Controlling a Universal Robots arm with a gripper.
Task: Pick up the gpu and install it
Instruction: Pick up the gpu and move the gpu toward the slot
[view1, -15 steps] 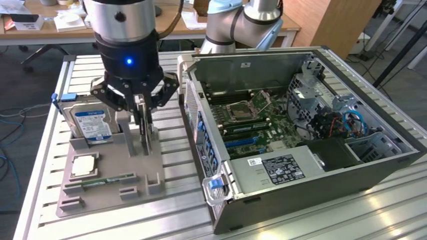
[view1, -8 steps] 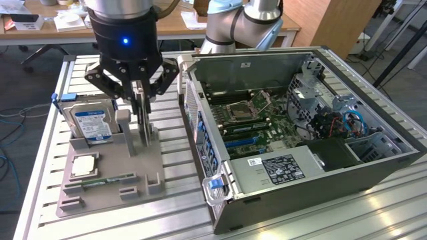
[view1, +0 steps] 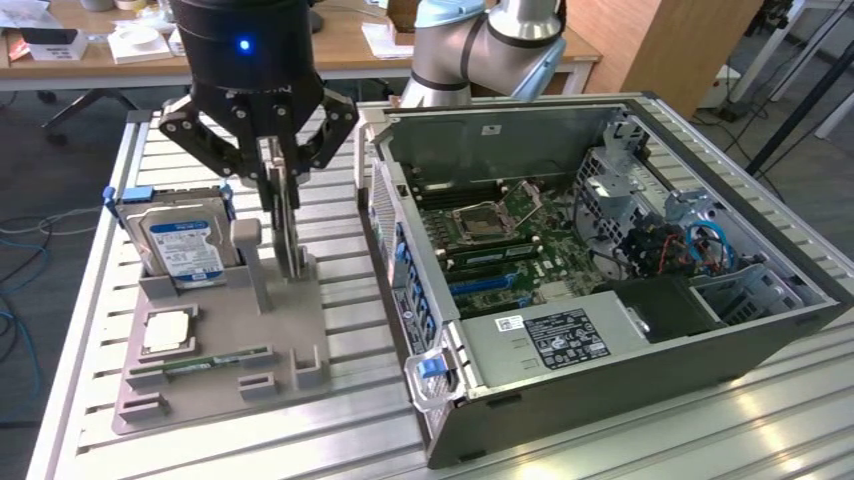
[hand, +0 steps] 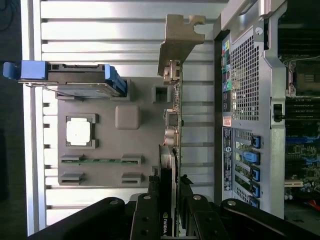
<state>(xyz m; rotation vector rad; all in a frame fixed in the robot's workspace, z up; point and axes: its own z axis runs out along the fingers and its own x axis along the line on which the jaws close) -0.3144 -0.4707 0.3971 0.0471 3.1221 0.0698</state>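
Gpu (hand: 175, 120) hangs edge-on, clear of the grey holder (hand: 107, 172), its thin edge directly beneath the pincer (hand: 170, 181); it is gripped.

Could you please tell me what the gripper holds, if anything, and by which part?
The gripper grips the graphics card by its top edge; the card is lifted clear of the grey tray.

We have the gripper (view1: 283, 200) pointing straight down, wrist vertical. Its fingers (view1: 271, 180) are drawn nearly together, pinching the gpu (view1: 288, 250) from both sides. The arm (view1: 470, 50) sits folded behind it.
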